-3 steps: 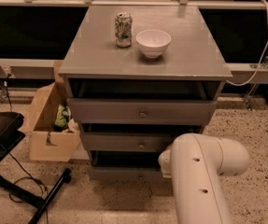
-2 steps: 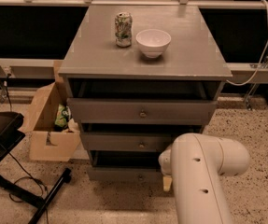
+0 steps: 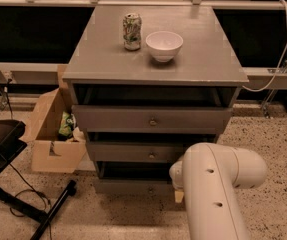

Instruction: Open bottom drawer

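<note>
Three drawers: grey, stacked.
Bottom drawer: dark gap above its front.
Gripper: at that front, mostly hidden; open or closed, cannot tell.

Dim, warm light falls from above, so the top of the desk is evenly lit while the gaps above its drawers sink to near black. The white bowl and the pale arm are brightest, with no hard glare. The bowl casts a soft shadow forward. The gripper, low at the front of the bottom drawer, sits in shade, mostly hidden behind the arm.
</note>
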You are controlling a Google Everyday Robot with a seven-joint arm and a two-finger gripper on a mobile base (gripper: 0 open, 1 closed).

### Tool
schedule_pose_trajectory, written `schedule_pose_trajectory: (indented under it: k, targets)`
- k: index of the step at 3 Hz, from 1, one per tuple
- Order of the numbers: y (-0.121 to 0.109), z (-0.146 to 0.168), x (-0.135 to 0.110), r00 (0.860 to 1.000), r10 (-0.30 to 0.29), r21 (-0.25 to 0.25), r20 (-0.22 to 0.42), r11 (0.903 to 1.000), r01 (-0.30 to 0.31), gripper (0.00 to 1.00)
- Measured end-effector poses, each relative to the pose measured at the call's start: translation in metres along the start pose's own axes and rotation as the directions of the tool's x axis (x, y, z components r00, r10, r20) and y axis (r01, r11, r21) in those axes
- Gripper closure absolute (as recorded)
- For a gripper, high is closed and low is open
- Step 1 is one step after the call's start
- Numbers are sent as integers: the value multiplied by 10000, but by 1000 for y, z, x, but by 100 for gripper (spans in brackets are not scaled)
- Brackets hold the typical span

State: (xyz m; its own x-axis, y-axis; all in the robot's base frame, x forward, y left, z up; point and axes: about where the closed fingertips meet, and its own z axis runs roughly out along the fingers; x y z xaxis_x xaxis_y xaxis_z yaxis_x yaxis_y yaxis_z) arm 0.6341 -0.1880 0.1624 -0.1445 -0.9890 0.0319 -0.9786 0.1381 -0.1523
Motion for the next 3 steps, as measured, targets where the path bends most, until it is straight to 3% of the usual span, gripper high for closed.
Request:
schedule_pose_trajectory:
  k: [1, 2, 3]
  targets:
    - [33, -2, -2, 10000, 43, -811, -44, 9967, -46, 41]
    - [72, -12, -11, 10000, -69, -1697, 47, 9855, 76, 65]
    - [73, -12, -11, 10000, -70, -1716, 51, 9851, 77, 89]
